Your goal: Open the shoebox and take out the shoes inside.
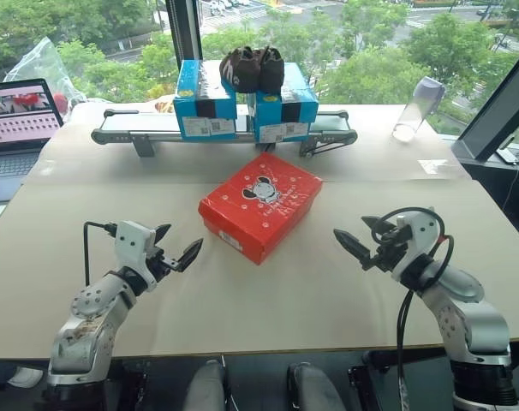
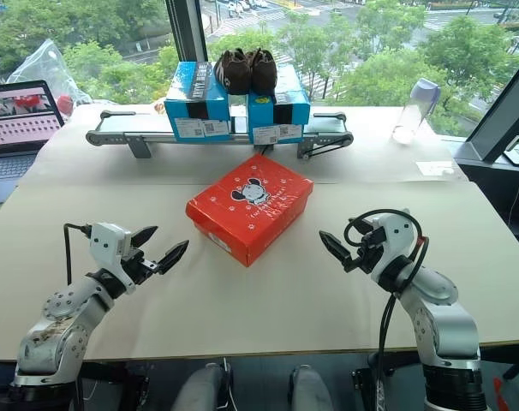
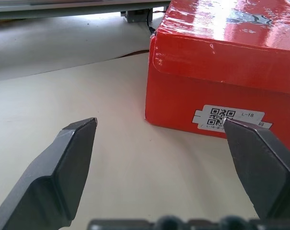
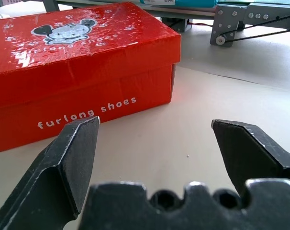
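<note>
The red shoebox lies at the middle of the table, turned at an angle, with its lid down; a cartoon mouse face and white paw prints mark the top. The shoes are hidden inside it. My left gripper hovers open just left of the box's near corner, pointing at its labelled end. My right gripper stands open to the right of the box, facing the long side that bears white lettering. Neither gripper touches the box, and both are empty.
At the back, two blue boxes sit on a small conveyor, with a dark brown pair of shoes on top. A laptop is at the far left, a clear bottle at the back right. The table's front edge runs close below both arms.
</note>
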### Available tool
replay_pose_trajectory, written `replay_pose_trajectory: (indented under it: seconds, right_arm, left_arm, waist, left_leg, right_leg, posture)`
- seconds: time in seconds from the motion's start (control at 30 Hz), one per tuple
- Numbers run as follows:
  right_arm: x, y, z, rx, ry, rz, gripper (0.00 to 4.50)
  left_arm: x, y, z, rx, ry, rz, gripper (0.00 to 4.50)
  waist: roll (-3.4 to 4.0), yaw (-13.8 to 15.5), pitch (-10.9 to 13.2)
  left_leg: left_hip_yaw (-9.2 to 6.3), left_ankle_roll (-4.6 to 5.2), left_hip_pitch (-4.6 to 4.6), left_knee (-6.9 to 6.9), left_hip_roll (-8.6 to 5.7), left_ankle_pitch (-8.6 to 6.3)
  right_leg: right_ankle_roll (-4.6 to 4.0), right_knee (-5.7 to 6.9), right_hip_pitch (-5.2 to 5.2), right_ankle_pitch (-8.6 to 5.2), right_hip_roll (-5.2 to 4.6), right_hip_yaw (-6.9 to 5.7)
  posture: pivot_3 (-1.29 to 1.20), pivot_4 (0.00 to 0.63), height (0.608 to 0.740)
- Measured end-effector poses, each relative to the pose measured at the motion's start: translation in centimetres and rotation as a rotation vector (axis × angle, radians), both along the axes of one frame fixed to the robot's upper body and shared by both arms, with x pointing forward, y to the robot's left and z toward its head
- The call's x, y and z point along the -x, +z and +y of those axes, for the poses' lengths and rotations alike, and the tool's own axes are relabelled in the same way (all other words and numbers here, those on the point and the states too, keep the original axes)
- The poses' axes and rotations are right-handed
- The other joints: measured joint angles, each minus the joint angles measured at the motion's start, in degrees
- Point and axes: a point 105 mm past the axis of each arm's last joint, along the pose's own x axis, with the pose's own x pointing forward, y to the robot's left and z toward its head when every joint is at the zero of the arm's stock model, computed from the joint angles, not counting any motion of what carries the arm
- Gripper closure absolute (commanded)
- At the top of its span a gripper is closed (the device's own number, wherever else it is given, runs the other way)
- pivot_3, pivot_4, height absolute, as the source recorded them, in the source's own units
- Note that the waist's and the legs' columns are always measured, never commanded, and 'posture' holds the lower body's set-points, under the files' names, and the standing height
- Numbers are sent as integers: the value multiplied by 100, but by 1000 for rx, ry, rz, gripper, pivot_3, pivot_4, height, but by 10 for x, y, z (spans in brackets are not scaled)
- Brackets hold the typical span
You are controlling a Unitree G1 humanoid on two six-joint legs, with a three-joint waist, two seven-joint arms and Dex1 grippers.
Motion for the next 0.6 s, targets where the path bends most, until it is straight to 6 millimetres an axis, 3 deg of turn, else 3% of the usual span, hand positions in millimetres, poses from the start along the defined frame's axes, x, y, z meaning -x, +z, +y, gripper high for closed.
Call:
replay_pose_trajectory:
  seconds: [0.13,0.2,0.27,0.37,0.6]
  right_arm:
    - [0,-1,2,6,2,3,56]
    - [0,-2,2,7,-3,6,556]
    - [-1,-2,1,6,-13,6,1017]
    - [-1,-2,1,6,-13,5,2208]
    - [1,1,-3,18,-21,-5,4480]
  left_arm:
    - [-5,-3,12,-1,30,5,0]
    - [-10,-2,34,-1,91,3,0]
    - [-12,6,43,7,108,-17,517]
    - [-10,13,45,36,75,-42,1634]
    - [-8,7,46,36,34,-33,4036]
  waist:
    - [0,1,0]
    - [0,-9,0]
    - [0,-6,0]
    - [0,-4,0]
    - [0,5,0]
  left_leg:
    - [-2,0,2,0,1,0]
    - [-3,0,2,-1,3,0]
    - [-3,0,2,0,2,0]
    - [2,0,1,3,0,0]
    - [1,0,1,0,2,0]
  right_leg:
    - [0,5,-1,0,2,-2]
    - [-2,7,-5,1,4,-2]
    - [-2,4,-1,1,2,-2]
    - [0,0,2,2,-4,-1]
    - [-1,1,0,2,0,-2]
  posture:
    - [0,150,740]
    - [0,150,740]
    - [0,150,740]
    - [0,150,740]
    - [0,150,740]
